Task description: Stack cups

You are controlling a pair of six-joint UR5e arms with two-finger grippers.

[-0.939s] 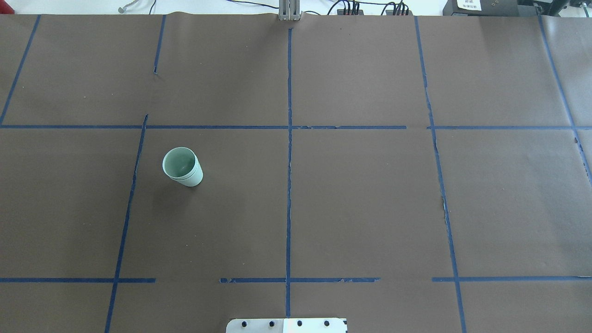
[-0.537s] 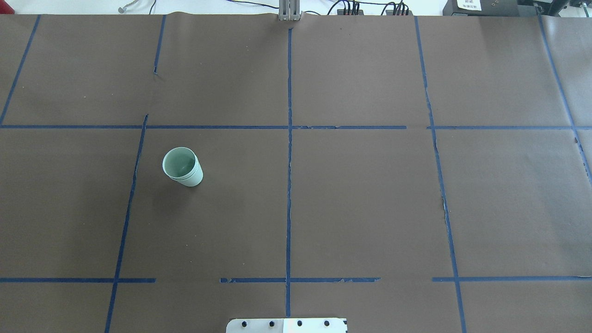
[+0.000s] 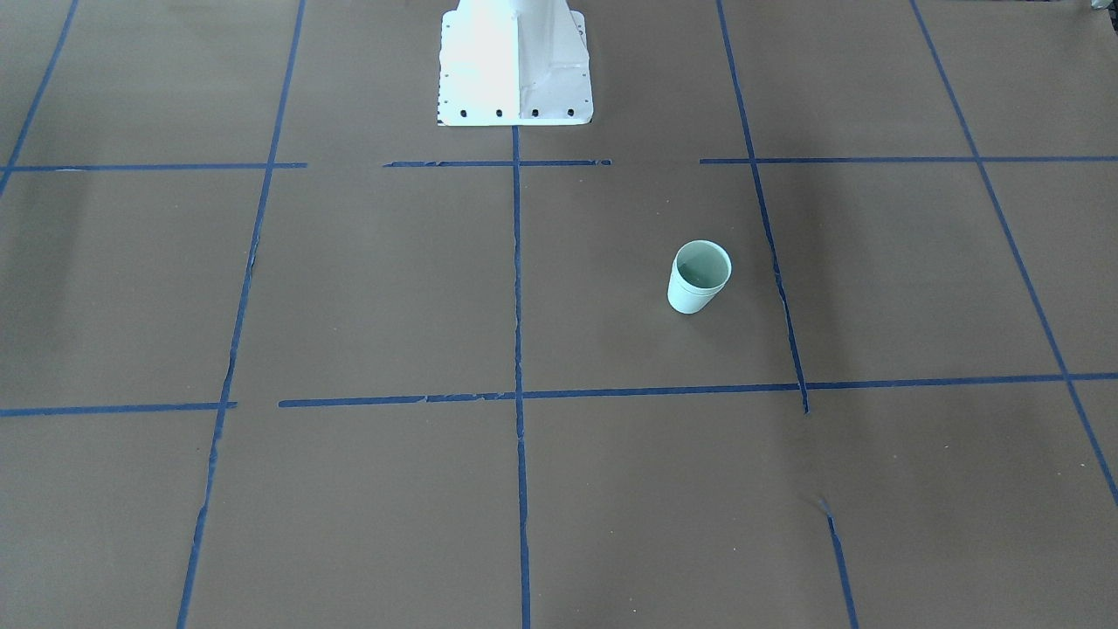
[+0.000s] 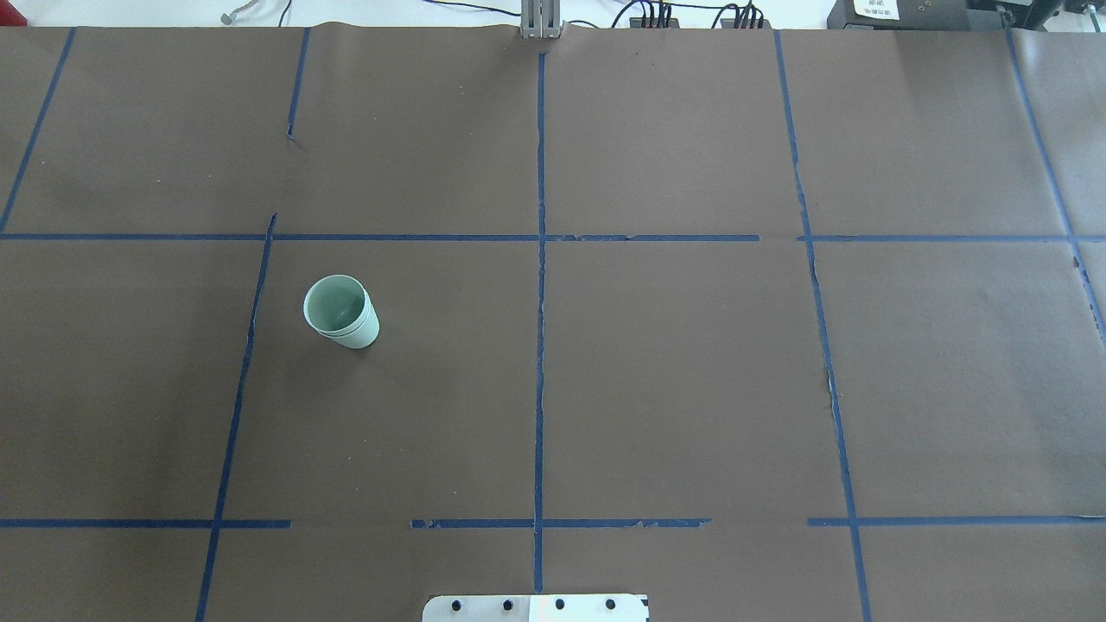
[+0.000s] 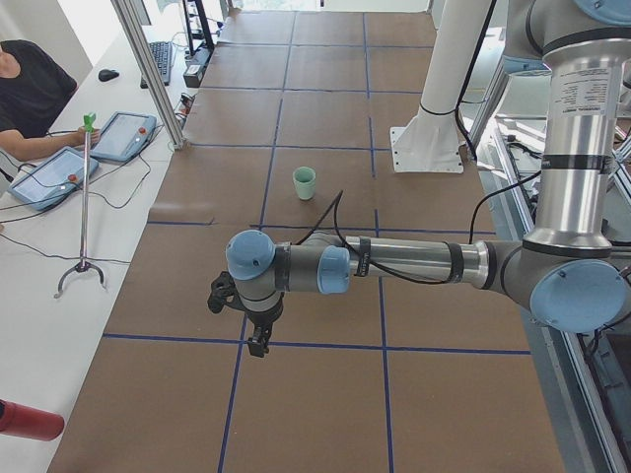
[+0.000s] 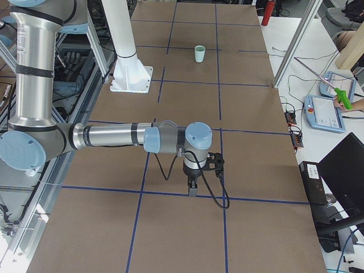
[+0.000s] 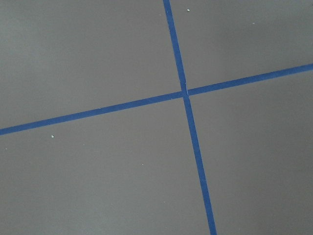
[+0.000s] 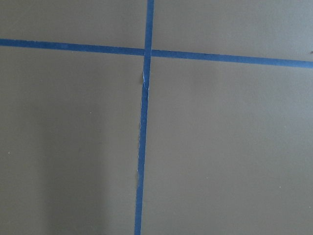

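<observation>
Two pale mint-green cups (image 4: 341,311) stand upright as one nested stack on the brown table cover, a double rim showing in the overhead view. The stack also shows in the front-facing view (image 3: 699,277), the exterior left view (image 5: 305,182) and the exterior right view (image 6: 199,54). My left gripper (image 5: 258,342) hangs far from the stack at the table's left end. My right gripper (image 6: 192,191) hangs at the table's right end. Each shows only in a side view; the left one is open, but I cannot tell whether the right one is open or shut. Both wrist views show only brown paper and blue tape.
The white robot base (image 3: 515,61) stands at the table's middle near edge. Blue tape lines (image 4: 540,345) divide the cover into squares. An operator (image 5: 30,89) sits by tablets (image 5: 123,135) on a side bench; a grabber stick (image 5: 84,207) leans there.
</observation>
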